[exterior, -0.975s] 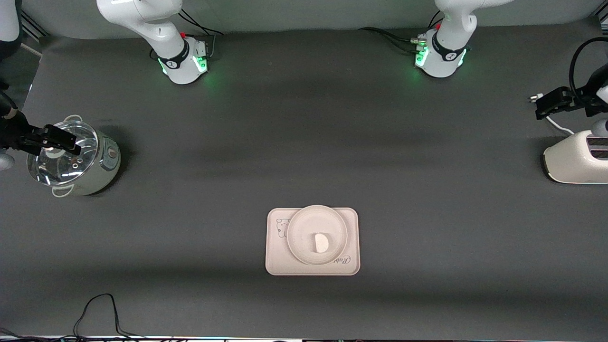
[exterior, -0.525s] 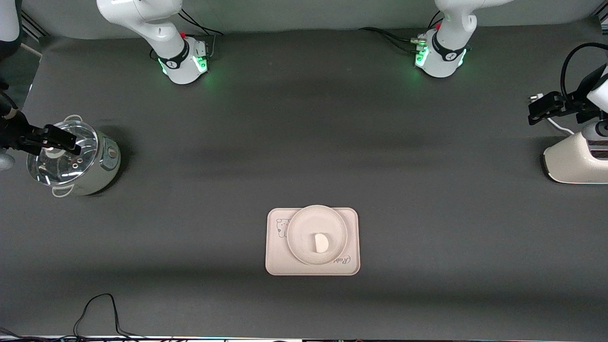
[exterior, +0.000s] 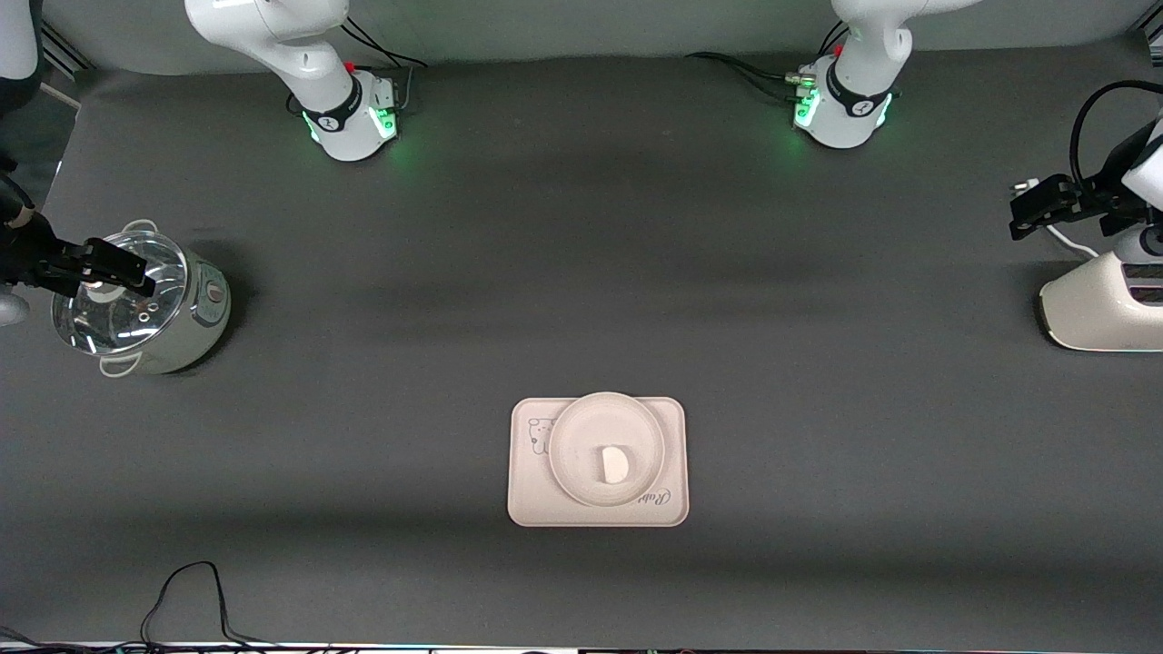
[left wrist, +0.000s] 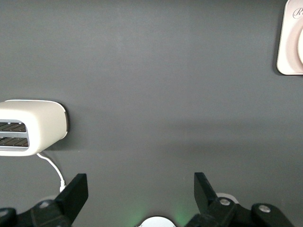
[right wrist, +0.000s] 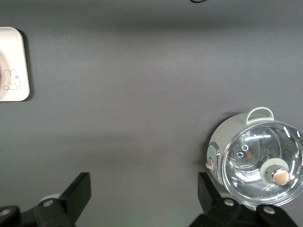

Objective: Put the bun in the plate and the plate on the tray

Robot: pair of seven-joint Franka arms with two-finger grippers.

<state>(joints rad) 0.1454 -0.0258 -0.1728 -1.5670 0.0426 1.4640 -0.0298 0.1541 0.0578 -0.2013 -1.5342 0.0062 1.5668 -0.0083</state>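
Observation:
The off-white bun (exterior: pixel 615 465) lies in the round cream plate (exterior: pixel 572 436), and the plate sits on the pinkish-cream tray (exterior: pixel 531 500) in the middle of the table, toward the front camera. A corner of the tray (left wrist: pixel 289 47) shows in the left wrist view, and its drawing corner (right wrist: pixel 12 71) in the right wrist view. My left gripper (exterior: pixel 1036 207) hangs open and empty near the toaster at the left arm's end. My right gripper (exterior: pixel 114 268) hangs open and empty over the pot at the right arm's end. Both are well away from the tray.
A white toaster (exterior: pixel 1104 304) with its cord stands at the left arm's end of the table. A pale green pot with a glass lid (exterior: pixel 136 304) stands at the right arm's end. A black cable (exterior: pixel 186 590) loops at the table's front edge.
My left gripper has barely moved. The right arm, bun, plate and tray have not moved.

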